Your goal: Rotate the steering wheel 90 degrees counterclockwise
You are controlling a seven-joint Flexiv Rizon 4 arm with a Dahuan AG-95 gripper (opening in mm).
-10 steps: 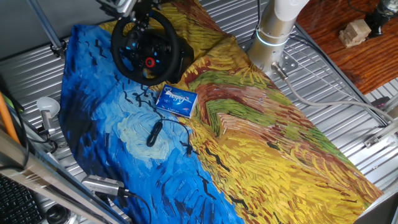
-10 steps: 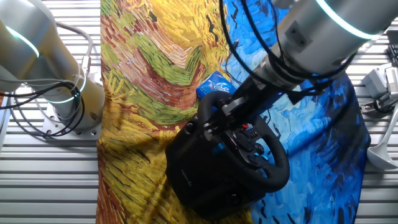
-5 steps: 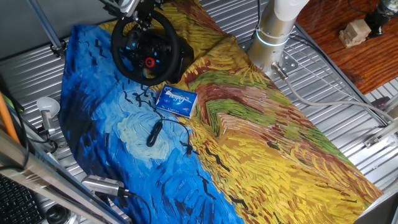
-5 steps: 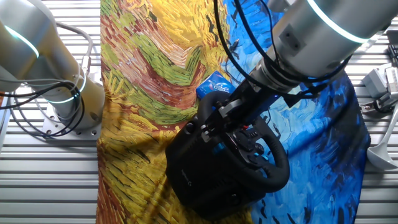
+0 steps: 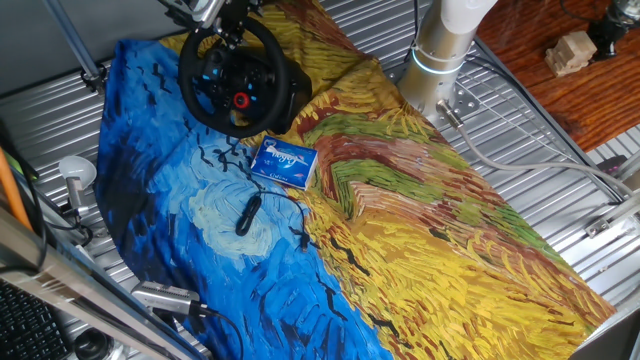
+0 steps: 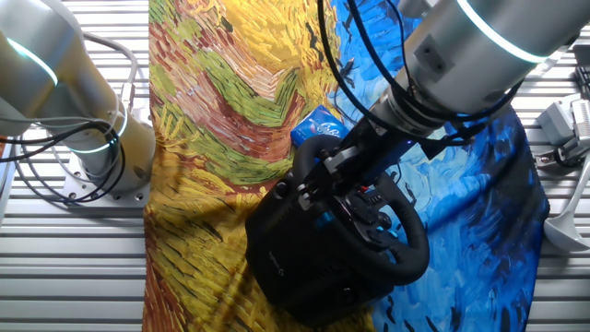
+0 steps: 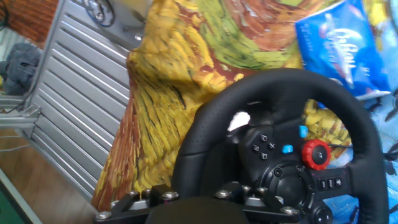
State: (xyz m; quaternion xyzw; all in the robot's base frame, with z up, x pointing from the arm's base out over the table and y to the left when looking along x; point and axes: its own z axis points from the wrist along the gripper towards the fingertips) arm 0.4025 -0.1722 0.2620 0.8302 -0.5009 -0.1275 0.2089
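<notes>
The black two-finger gripper (image 6: 318,175) sits at the rim of the black round steering wheel (image 5: 232,75), near the top of the ring as one fixed view shows it (about 12 o'clock); whether its fingers are spread or pressed onto the rim I cannot tell, since the arm's silver wrist and cables cover them. The wheel stands tilted on its bulky black base (image 6: 290,254) where the blue and yellow parts of the painted cloth meet. Its dark hub carries a red round knob (image 7: 315,154) at its upper right in the hand view, with small blue buttons (image 7: 287,149) just beside it. A small blue rectangular packet (image 5: 283,161) lies near the base, and beyond it a thin black cable with plug (image 5: 248,213).
</notes>
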